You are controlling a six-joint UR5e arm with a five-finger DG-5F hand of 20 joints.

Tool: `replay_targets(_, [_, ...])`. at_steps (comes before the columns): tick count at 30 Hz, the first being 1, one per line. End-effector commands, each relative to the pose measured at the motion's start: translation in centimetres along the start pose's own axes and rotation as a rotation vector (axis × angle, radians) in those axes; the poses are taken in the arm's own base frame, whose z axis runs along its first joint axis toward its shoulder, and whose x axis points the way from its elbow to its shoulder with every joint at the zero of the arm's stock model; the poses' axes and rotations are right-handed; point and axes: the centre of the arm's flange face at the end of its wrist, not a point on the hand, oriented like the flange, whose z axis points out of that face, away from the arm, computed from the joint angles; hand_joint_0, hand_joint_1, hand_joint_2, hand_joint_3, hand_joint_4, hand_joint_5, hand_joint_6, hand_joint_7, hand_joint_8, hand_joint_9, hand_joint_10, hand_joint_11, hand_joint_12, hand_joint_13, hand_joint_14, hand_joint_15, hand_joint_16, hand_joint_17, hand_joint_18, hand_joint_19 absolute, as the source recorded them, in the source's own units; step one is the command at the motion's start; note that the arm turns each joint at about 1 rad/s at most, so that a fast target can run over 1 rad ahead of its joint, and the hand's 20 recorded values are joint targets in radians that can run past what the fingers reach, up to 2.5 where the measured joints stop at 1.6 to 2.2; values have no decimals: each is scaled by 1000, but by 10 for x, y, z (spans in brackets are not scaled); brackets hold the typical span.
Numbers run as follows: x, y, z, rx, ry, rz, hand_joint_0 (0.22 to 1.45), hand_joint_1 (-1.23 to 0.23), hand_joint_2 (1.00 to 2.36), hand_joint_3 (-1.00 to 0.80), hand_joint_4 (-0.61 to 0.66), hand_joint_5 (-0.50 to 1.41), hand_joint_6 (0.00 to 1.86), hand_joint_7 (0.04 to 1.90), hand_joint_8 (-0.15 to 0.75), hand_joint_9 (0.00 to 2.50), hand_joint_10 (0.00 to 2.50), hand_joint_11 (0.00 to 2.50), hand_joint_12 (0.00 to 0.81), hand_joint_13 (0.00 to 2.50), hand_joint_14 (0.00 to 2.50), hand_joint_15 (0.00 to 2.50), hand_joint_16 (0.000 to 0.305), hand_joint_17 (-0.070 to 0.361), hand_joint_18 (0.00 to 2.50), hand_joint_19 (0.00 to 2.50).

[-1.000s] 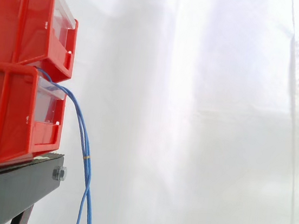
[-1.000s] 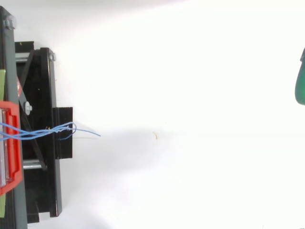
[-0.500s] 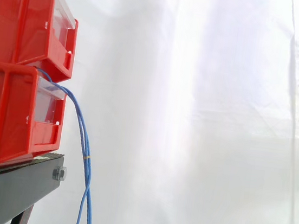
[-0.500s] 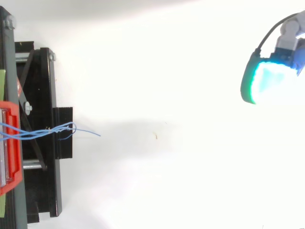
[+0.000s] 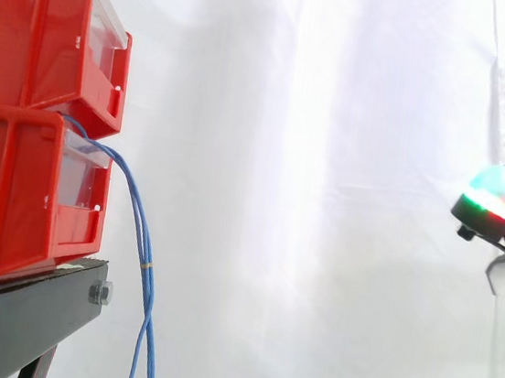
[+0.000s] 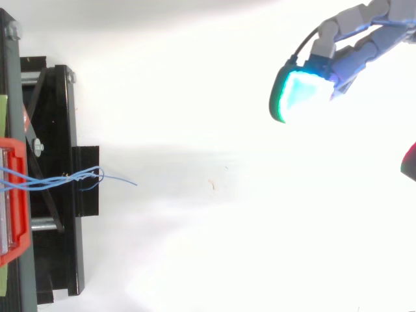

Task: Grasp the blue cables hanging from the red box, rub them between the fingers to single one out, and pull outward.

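Thin blue cables (image 5: 141, 240) come out of the lower red bin (image 5: 21, 193) and hang down past the black stand (image 5: 14, 326); a small band ties them partway down. From above, the blue cables (image 6: 71, 177) run right off the bin, and one loose end reaches a little beyond the stand. My hand (image 6: 299, 94) enters from the upper right, far from the cables, with nothing in it. One fingertip (image 5: 490, 202) glows green and red at the right edge of the side view. Its fingers are stretched out, and a red pad (image 6: 410, 162) shows apart from the green one.
A second red bin (image 5: 42, 29) is stacked on the lower one. The black stand (image 6: 55, 195) fills the left edge from above. A white curtain hangs behind, and white floor lies between hand and stand.
My hand has moved in from the right edge toward the left, showing more of its fingers. The cables and bins have not moved.
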Motion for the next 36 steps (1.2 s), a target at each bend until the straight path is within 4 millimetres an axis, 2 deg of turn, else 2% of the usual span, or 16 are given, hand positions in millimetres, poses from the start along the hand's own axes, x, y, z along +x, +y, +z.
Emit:
replay_targets(1, [4,2,7,-41,-14,-8,384,-708,1000,-500,324,-115,503,922,360,725,7,339,475,539,8,293,73,165,696,400])
replay_targets(5, [6,8,17,-102,-77,-27,393,-664,1000,-500,324,-118,503,917,364,725,6,330,471,535,9,293,73,164,686,412])
replay_targets(8, [9,2,22,-105,-94,-25,398,-570,1000,-500,323,-114,503,912,361,748,7,327,469,539,8,292,72,163,687,413])
replay_targets(9, [14,-10,27,-88,-89,-27,399,-538,1000,-500,318,-112,502,912,364,758,6,333,469,540,7,289,73,163,684,408])
replay_targets(10, [14,-10,27,-88,-89,-27,399,-531,1000,-500,316,-112,502,914,365,759,7,333,470,541,8,289,73,163,684,410])
replay_targets(12, [18,-24,33,-76,-84,-32,399,-498,1000,-500,324,-109,503,918,366,761,7,333,470,541,8,293,73,164,680,420])
replay_targets(16, [23,-35,52,-76,-93,-31,404,-563,1000,-500,330,-109,503,920,365,757,7,332,468,538,8,296,72,163,670,415])
replay_targets(18, [24,-36,58,-74,-93,-33,420,-642,1000,-500,329,-113,503,927,357,735,7,338,461,529,8,296,70,158,654,421])
replay_targets(21, [27,-32,63,-87,-97,-43,430,-685,1000,-500,324,-116,503,936,354,723,7,340,455,522,8,297,69,155,646,428])
replay_targets(24, [27,-30,65,-99,-121,-55,432,-692,1000,-500,331,-117,503,941,352,720,9,339,453,516,10,292,69,155,648,427])
replay_targets(29, [28,-37,77,-105,-177,-69,432,-684,1000,-500,334,-117,503,941,352,723,7,345,453,518,8,297,68,154,652,425])
replay_targets(32, [34,-52,96,-86,-177,-63,439,-675,1000,-500,334,-116,503,943,350,722,9,344,450,517,8,301,68,152,650,428])
replay_targets(34, [36,-53,104,-80,-174,-61,443,-679,1000,-500,330,-116,503,949,350,730,7,348,448,516,8,298,67,152,646,431])
replay_targets(36, [37,-51,109,-80,-176,-67,463,-675,1000,-500,316,-103,503,1058,343,725,8,356,438,509,8,294,65,147,632,438])
